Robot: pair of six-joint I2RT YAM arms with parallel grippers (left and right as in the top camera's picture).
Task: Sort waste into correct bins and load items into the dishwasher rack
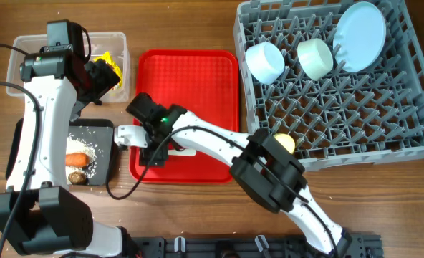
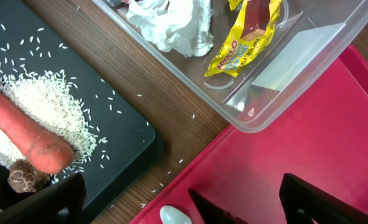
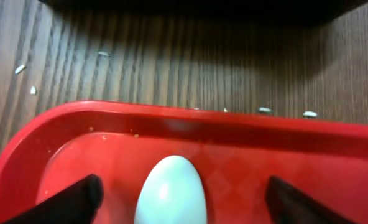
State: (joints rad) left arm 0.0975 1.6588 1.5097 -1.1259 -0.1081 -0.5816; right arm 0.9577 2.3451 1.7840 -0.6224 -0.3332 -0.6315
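Note:
The white spoon lies in the red tray by its left rim, bowl end between the fingers of my open right gripper, which is low over it. The spoon's tip also shows in the left wrist view. My left gripper is open and empty, above the tub's corner. The clear tub holds tissue and a yellow wrapper. The black tray holds the carrot, rice and a brown lump.
The grey rack at the right holds two bowls, the plate and the yellow cup, which is partly behind my right arm. Rice grains lie on the wood between the black tray and the red tray.

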